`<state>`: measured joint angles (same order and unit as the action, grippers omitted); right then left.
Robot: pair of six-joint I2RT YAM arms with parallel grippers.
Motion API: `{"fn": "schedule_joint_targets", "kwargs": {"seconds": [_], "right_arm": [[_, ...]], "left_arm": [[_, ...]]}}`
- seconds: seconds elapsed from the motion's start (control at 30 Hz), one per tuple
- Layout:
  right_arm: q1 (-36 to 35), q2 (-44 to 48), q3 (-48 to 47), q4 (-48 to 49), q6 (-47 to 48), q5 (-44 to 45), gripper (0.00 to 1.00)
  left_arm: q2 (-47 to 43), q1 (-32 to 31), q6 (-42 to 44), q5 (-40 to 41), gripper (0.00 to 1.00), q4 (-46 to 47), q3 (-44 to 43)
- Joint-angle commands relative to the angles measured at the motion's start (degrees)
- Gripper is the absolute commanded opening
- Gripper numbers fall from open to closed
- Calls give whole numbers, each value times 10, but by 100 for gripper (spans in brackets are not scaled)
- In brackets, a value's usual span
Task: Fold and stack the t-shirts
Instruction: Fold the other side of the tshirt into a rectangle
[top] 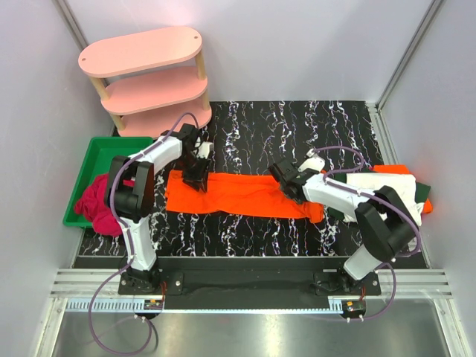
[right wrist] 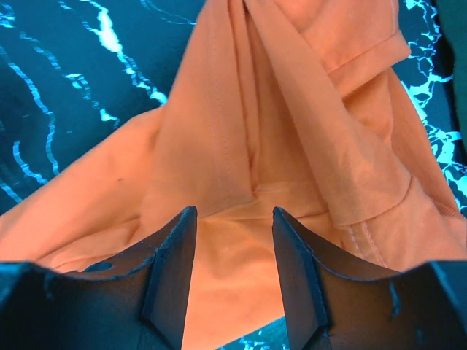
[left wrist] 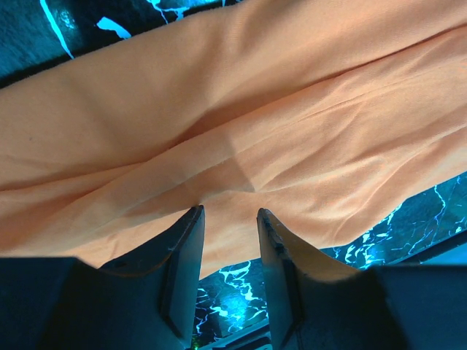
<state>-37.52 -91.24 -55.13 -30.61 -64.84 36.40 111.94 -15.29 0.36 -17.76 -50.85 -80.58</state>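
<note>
- Stretching left to right across the middle of the tabletop (top: 297, 126), the orange t-shirt (top: 238, 195) lies as one long narrow band; its long axis runs parallel to the near edge.
- The left gripper (top: 195, 178) sits on the band's left end, at its far edge; in the left wrist view its fingers (left wrist: 186, 240) stand open above the cloth, so I judge it is not holding the orange t-shirt.
- The right gripper (top: 286, 182) sits toward the band's right end, also at the far edge; in the right wrist view its fingers (right wrist: 171, 255) stand open above the cloth, so I judge it too is not grasping the orange t-shirt.
- The relation that matters: each arm has its own end of the band, and the cloth spreads from both grippers toward the near edge; a lengthwise fold would carry the far edge nearward with both arms moving together.
- By the right edge a stack waits: a white t-shirt (top: 379, 182) on top, an orange layer (top: 398, 169) showing at its far side, and a dark green t-shirt (top: 422, 195) below; the right arm is much the nearer to it.
- At the left edge a green bin (top: 93, 160) holds magenta cloth (top: 100, 201); a pink shelf (top: 145, 74) stands at the far left corner.
</note>
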Motion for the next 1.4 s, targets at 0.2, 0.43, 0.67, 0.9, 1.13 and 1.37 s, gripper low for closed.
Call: {"fn": "schedule_joint_targets", "kwargs": {"seconds": [0.2,0.43,0.67,0.9,1.13,1.37], "right_arm": [[24,-36,-3,35,0,11,49],[25,-37,3,41,1,6,11],[25,-15,-8,41,24,15,0],[36,-31,-123,41,125,39,0],[59,-116,-211,41,164,10,0],[65,-169,-233,41,170,-10,0]], "left_arm": [[4,-2,-3,-8,40,10,-13],[5,-2,-3,-7,39,11,-13],[9,-2,-3,-9,39,11,-15],[10,-2,-3,-8,39,10,-14],[9,-2,-3,-5,39,10,-13],[14,-2,-3,-6,39,9,-13]]}}
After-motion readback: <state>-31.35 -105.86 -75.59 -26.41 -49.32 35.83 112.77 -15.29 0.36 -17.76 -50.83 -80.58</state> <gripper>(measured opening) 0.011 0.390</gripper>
